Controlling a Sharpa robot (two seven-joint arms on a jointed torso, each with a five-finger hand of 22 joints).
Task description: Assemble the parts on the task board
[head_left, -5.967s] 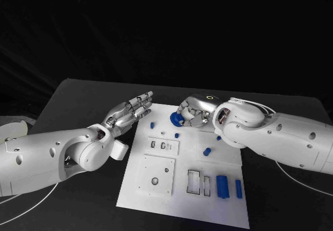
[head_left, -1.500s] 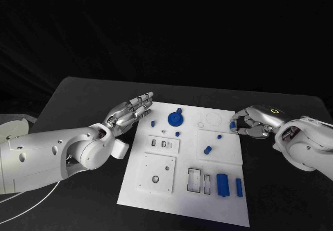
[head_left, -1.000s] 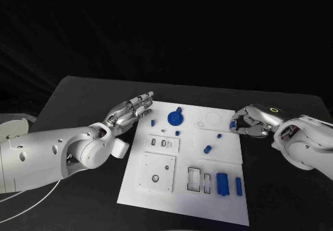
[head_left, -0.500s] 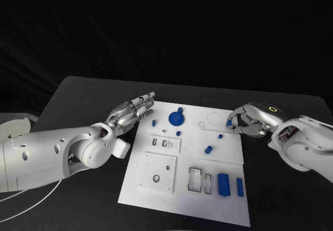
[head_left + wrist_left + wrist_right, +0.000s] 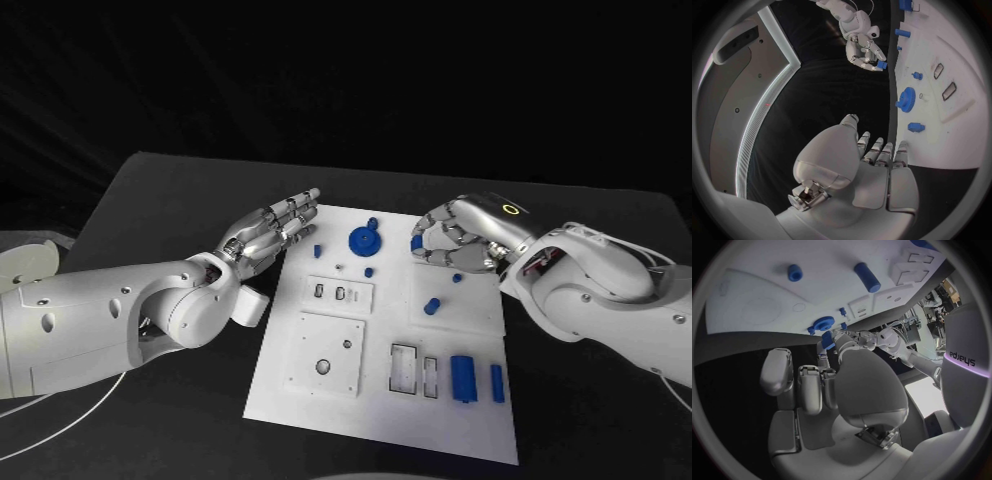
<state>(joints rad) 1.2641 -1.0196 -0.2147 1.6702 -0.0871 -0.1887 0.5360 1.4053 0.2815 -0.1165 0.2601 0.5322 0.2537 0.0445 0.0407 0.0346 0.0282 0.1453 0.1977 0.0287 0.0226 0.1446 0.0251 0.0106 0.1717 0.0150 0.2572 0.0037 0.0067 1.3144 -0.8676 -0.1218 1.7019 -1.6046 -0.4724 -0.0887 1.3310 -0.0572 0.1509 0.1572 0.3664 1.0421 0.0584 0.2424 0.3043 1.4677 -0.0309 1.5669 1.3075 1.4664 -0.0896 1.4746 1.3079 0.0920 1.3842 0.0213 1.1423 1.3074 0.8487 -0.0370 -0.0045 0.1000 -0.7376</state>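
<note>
The white task board lies mid-table. A blue gear sits near its far edge, also seen in the left wrist view. My right hand hovers over the board's far part, beside the gear, and pinches a small blue part in its fingertips; the left wrist view shows that hand and the part as well. My left hand is open, fingers straight and apart, at the board's far left edge, holding nothing.
Loose blue parts lie on the board: a short peg, a stud, a cylinder, a large block and a thin bar. Rectangular slots sit near them. Black table surrounds the board.
My right hand has swung left from the board's right edge to over its far part, carrying the small blue part. The left hand has stayed put.
</note>
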